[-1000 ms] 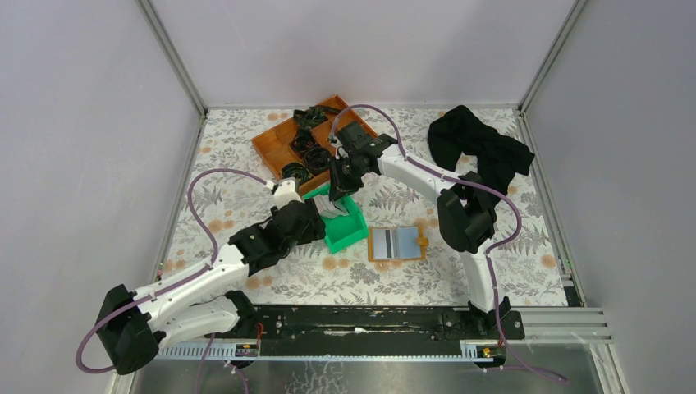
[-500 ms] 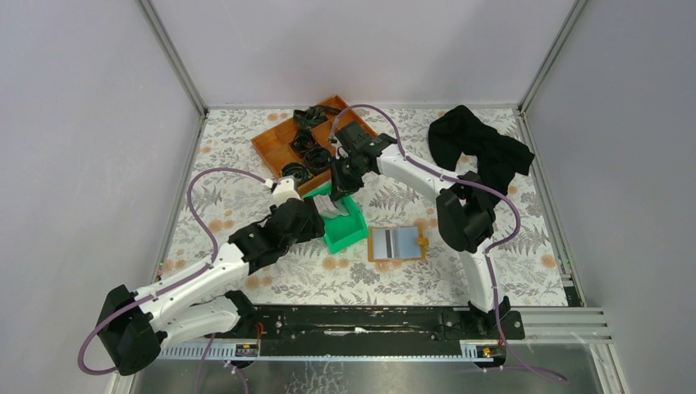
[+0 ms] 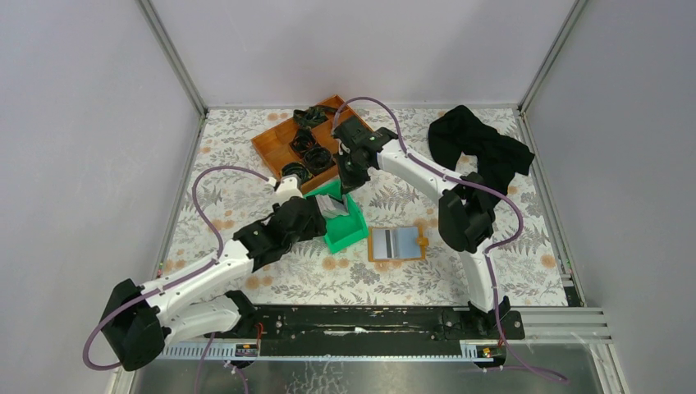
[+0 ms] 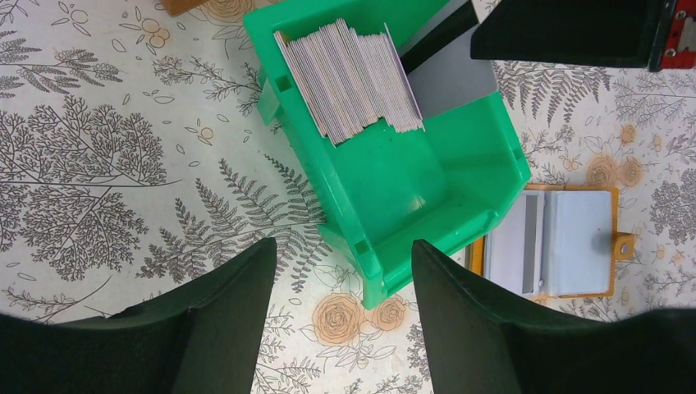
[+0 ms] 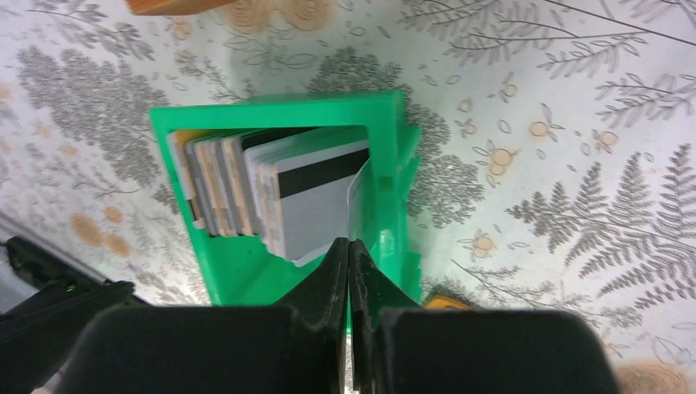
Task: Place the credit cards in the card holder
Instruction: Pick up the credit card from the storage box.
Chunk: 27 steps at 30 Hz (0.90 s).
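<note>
A stack of whitish-grey credit cards stands on edge in a green bin; the stack also shows in the right wrist view and the top view. My right gripper is shut on one credit card, seen edge-on, just above the bin's right wall. In the top view the right gripper hangs over the bin's far end. The orange card holder lies open to the right of the bin, with a card on its left half. My left gripper is open and empty over the bin's near corner.
An orange compartment tray with black coiled items stands behind the bin. A black cloth lies at the back right. The floral table is walled by grey panels on three sides.
My right gripper has moved slightly right at the bin's card stack, shut on one card. My left arm has shifted slightly forward.
</note>
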Each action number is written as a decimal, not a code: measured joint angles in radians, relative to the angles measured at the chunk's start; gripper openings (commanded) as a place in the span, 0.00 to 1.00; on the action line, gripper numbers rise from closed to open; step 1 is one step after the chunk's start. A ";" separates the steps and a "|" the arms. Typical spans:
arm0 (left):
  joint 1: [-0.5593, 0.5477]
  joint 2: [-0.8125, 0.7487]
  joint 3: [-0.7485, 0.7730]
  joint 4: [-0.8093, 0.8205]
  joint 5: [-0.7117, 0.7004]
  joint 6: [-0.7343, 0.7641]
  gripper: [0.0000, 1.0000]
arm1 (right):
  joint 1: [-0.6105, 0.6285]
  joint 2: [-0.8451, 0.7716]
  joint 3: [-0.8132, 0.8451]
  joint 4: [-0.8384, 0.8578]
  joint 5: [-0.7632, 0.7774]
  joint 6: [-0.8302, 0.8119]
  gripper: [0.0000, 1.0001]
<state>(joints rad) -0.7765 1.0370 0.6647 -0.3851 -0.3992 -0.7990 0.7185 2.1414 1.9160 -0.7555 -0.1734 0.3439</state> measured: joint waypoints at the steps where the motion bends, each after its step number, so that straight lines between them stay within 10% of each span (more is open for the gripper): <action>1: 0.000 0.004 0.000 0.003 0.000 0.002 0.69 | 0.000 0.000 0.000 -0.008 0.010 -0.006 0.00; 27: 0.215 0.071 0.004 0.350 0.291 0.168 0.71 | 0.001 -0.261 -0.040 -0.085 0.066 -0.094 0.00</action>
<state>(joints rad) -0.5617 1.1080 0.6685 -0.0349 -0.1085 -0.6312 0.7193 1.8801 1.8755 -0.8406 -0.1074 0.2497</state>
